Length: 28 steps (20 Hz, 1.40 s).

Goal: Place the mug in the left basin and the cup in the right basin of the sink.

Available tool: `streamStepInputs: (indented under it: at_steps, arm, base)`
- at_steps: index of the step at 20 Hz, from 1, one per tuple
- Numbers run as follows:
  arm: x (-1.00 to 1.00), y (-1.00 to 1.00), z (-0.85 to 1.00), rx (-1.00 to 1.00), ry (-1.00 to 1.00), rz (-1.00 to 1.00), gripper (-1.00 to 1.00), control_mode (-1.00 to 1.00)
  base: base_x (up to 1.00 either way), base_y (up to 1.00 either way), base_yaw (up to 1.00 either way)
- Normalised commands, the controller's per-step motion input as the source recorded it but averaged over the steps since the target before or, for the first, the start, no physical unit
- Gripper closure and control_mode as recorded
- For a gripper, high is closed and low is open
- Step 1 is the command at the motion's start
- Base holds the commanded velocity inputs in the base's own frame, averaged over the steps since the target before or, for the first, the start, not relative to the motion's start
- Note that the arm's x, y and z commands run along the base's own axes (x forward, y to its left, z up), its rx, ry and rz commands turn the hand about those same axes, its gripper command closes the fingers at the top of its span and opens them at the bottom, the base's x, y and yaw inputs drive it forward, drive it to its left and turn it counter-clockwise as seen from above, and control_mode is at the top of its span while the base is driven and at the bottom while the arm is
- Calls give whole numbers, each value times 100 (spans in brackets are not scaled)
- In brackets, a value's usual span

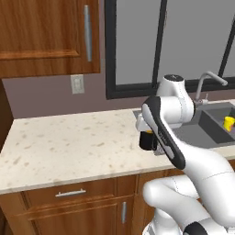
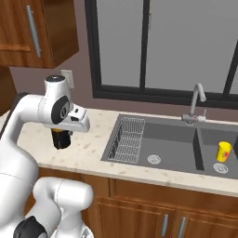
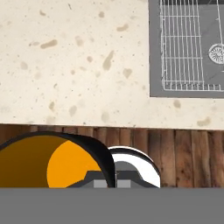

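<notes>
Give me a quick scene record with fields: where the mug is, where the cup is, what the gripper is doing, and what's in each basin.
mug: held under the gripper, lifted above the counter, left of the sink
cup: upright in the right basin, beside its drain
gripper: shut on the mug; orange inside shows in the hand view
left basin: wire rack on its left side, no mug yet
faucet: behind the sink, between the basins

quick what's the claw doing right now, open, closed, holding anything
Claw: closed on the mug, held above the counter left of the sink.
</notes>
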Motion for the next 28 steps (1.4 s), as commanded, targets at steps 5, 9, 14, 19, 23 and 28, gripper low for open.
streamStepInputs:
  at_steps: [5, 9, 14, 19, 23, 28]
  arm:
    - [0, 0, 0, 0, 0, 0, 100, 100]
    - [0, 0, 0, 0, 0, 0, 100, 100]
    - [0, 0, 0, 0, 0, 0, 100, 100]
    - [0, 0, 0, 0, 0, 0, 100, 100]
    - [0, 0, 0, 0, 0, 0, 100, 100]
    - [0, 0, 0, 0, 0, 0, 100, 100]
  base:
    - [-10, -71, 0]
    - [0, -77, 0]
    - [0, -76, 0]
    - [0, -57, 0]
    - [1, -50, 0]
    - [14, -40, 0]
